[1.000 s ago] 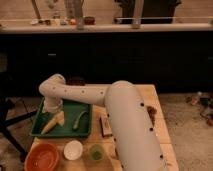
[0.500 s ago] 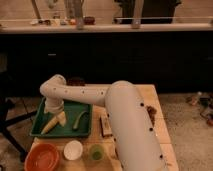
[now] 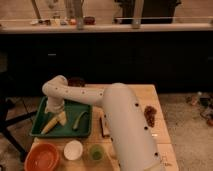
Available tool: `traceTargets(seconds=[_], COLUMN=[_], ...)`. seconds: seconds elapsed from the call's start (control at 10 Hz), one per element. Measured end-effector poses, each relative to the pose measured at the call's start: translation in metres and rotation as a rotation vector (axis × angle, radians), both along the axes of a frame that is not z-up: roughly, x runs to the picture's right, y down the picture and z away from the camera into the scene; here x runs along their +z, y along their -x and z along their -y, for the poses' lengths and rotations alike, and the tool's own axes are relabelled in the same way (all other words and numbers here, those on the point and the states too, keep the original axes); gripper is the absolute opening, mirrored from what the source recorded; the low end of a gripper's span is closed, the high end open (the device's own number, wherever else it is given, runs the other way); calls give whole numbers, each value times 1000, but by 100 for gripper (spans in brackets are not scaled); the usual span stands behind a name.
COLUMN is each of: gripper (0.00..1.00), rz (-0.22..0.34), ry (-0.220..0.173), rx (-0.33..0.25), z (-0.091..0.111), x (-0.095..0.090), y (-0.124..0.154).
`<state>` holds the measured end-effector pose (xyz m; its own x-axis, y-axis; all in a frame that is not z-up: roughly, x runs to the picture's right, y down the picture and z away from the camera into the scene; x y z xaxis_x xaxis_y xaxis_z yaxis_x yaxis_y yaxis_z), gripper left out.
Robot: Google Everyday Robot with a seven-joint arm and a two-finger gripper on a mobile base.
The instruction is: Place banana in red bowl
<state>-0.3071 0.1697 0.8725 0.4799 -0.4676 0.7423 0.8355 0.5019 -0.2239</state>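
Mid left, the gripper (image 3: 55, 112) is at the banana (image 3: 52, 123) in the green tray (image 3: 69, 131), hold unclear; next comes lifting it to the red bowl (image 3: 42, 158).

The arm (image 3: 125, 130) is built of thick, rounded off-white tubular segments joined by bulbous elbows, each shell dotted with small dark screw holes, narrowing to the pale gripper (image 3: 55, 114) at 8 o'clock from the view's centre.
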Motion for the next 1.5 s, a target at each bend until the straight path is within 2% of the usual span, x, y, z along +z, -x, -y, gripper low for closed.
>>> traceTargets(seconds=[0.3,0.7,1.1,1.5], gripper=[41,2,0,0], rz=[6,16,14,8], ry=[14,24,1,-41], rx=[9,12,18,31], z=[-3,-4,3,21], x=[5,3,-6,-13], y=[-3,-7,-13,-20])
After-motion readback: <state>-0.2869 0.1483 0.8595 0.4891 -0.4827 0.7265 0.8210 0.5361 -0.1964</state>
